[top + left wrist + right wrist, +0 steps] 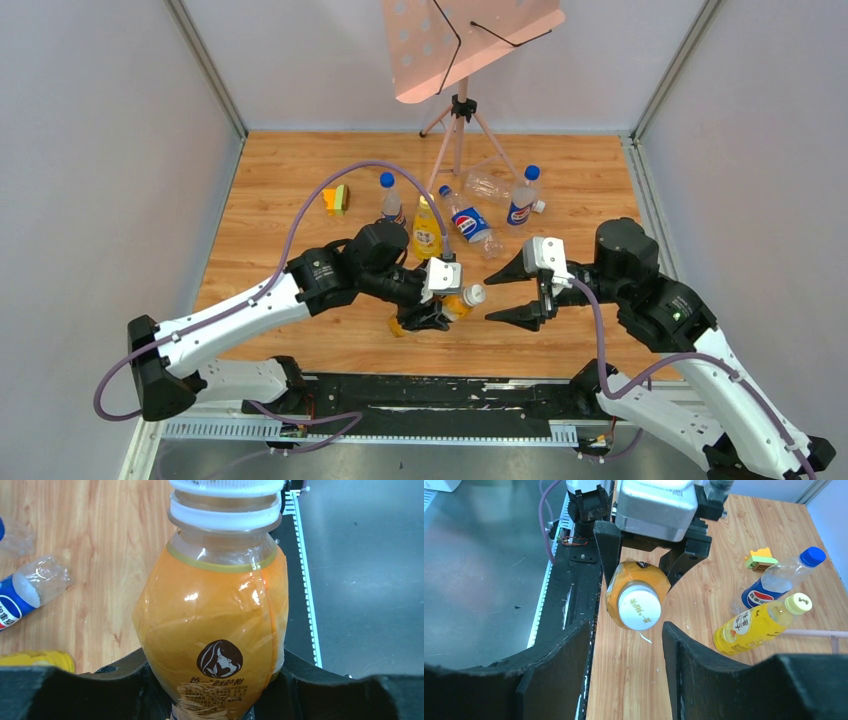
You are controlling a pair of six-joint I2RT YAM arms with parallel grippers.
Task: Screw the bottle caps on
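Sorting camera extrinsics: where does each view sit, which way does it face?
Top external: fixed above and behind the bases, looking down and forward over the wooden table; both arms show.
Left wrist: on the left arm, facing along the left jaws, shut on the orange bottle; they fill the bottom edge.
Right wrist: on the right arm, facing past the open right jaws at the white cap end-on; left jaws behind it.
Shared: orange bottle and white cap in all three.

Left arm (232, 315), right arm (722, 392): white links, black joints, purple cables (300, 215).
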